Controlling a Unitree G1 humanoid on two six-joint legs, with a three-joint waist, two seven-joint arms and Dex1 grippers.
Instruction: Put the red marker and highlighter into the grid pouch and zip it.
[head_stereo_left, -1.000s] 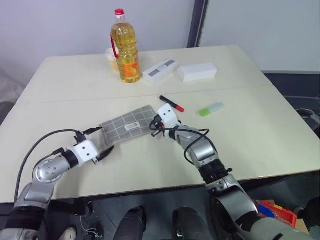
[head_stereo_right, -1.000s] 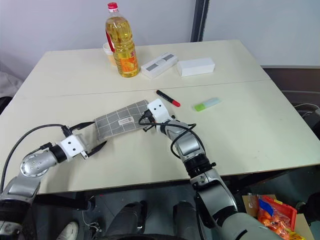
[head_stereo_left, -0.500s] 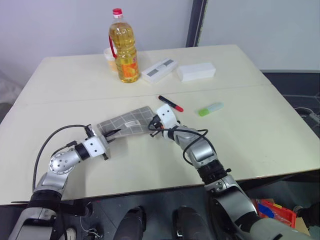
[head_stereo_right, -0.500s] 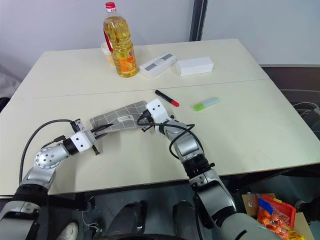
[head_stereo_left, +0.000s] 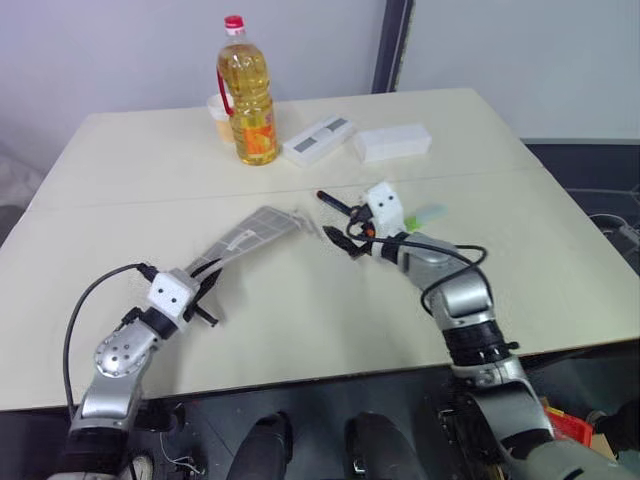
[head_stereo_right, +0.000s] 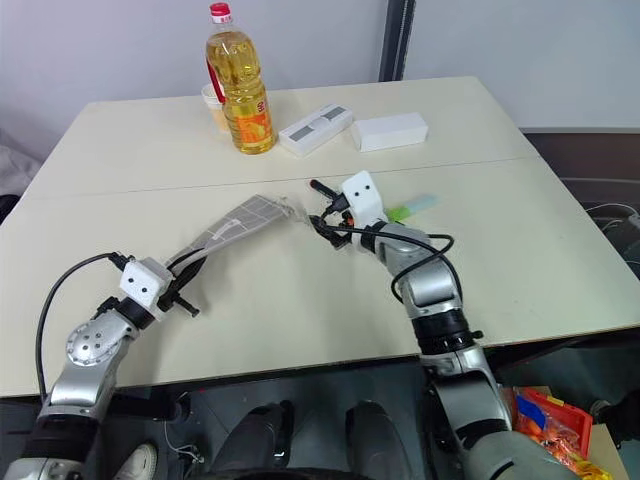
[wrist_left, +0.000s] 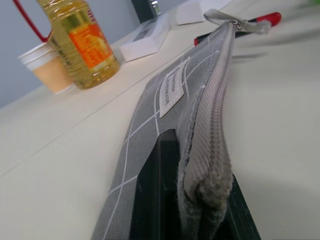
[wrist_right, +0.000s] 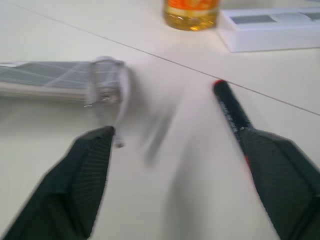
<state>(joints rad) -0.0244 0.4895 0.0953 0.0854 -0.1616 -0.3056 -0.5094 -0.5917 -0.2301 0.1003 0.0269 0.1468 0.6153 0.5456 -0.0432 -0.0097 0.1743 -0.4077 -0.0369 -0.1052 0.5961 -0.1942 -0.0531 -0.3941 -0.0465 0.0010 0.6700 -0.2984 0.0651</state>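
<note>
Grey grid pouch pinched at its near end by our left gripper, far end lifted toward one o'clock, our right gripper spread wide and empty, red marker just beyond it on the table, highlighter at two o'clock

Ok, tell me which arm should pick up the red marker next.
Right. Its claw is open beside the red marker, while the left claw is shut on the grid pouch.
</note>
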